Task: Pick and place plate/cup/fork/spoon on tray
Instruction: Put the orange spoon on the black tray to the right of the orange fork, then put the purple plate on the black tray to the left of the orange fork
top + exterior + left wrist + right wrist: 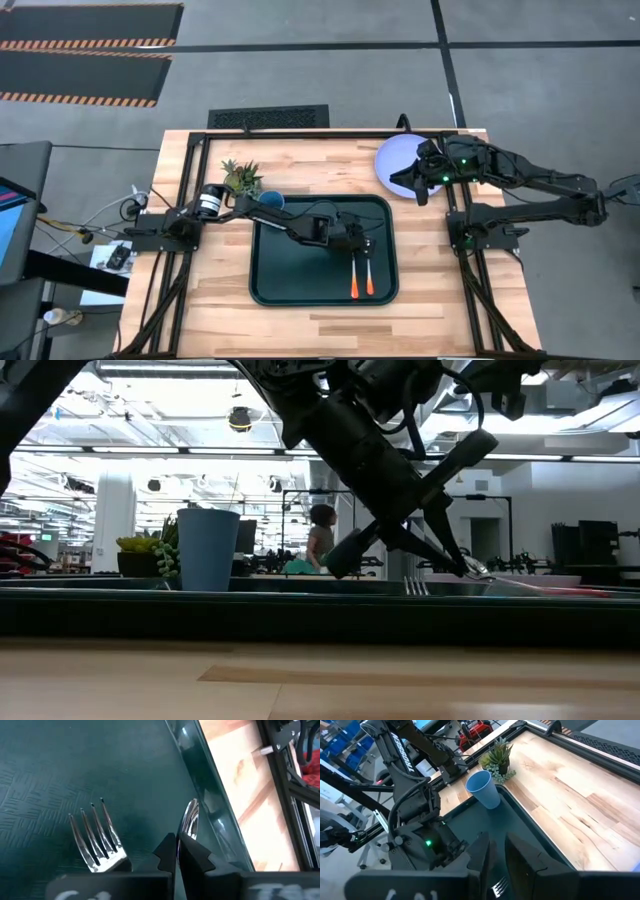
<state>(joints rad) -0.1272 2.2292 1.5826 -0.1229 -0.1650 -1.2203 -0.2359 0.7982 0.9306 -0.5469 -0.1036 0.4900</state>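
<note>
The dark green tray [270,285] lies mid-table. In it lie the orange-handled fork [353,280] and spoon [369,278], side by side, handles toward the near edge. My left gripper [362,243] is down at the spoon's metal end, shut on it. The fork's tines [95,840] lie free beside it. The blue cup [272,200] stands upright in the tray's far left corner. The lavender plate [395,152] lies flat on the table at the far right. My right gripper [408,188] hovers at the plate's near left rim, narrowly open and empty. My left gripper pinches the spoon between its two fingers just behind the bowl [189,822], which sticks out past the fingertips. The fingers slant down from the far left. In the low view the bowl [478,569] sits a little above the tray floor and the handle [560,589] slopes down to it.
A small green potted plant [242,178] stands on the table just beyond the tray's far left corner, next to the cup. Black frame rails [470,270] run along the table's sides. Bare wood lies to the near side of the tray.
</note>
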